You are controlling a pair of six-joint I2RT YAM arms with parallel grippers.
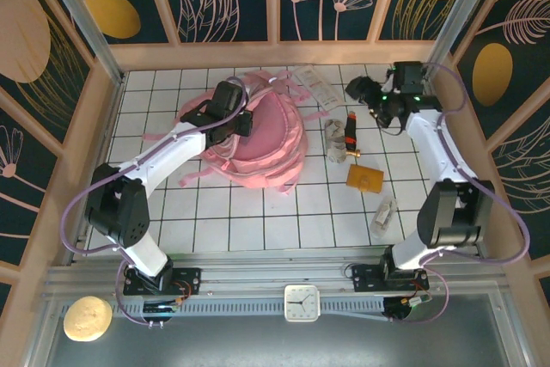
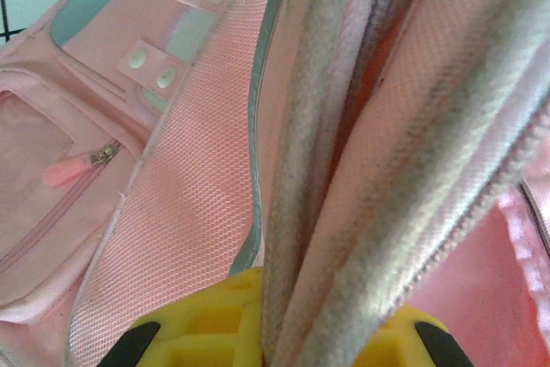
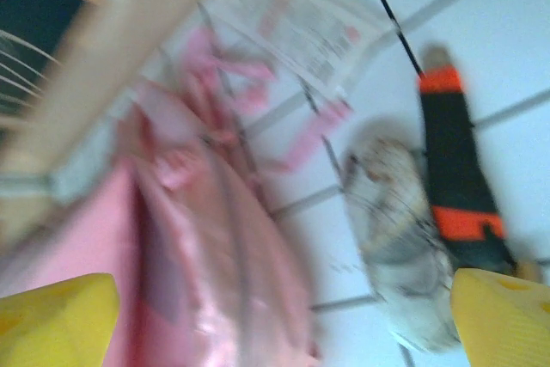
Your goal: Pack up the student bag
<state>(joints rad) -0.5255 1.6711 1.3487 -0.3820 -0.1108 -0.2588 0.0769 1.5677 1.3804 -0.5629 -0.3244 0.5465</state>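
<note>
The student bag [image 1: 266,139] is a large pink backpack lying at the back middle of the tiled table. My left gripper [image 1: 243,119] rests on its left side, shut on a fold of the bag's grey-edged pink rim. In the left wrist view that fold [image 2: 344,212] runs up between the yellow fingers [image 2: 215,324] of the left gripper [image 2: 318,337]. My right gripper [image 1: 357,88] hovers open at the back right, apart from the bag. In the blurred right wrist view the right gripper [image 3: 279,324] has nothing between its fingers, and the bag [image 3: 206,247] lies to its left.
Right of the bag lie a printed paper packet [image 1: 314,88], a grey mesh pouch [image 1: 335,139], an orange-and-black tool [image 1: 351,126], an orange wallet [image 1: 364,179] and a clear packet [image 1: 383,212]. Wooden walls [image 1: 284,54] close in the table. A clock [image 1: 302,302] sits at the near rail.
</note>
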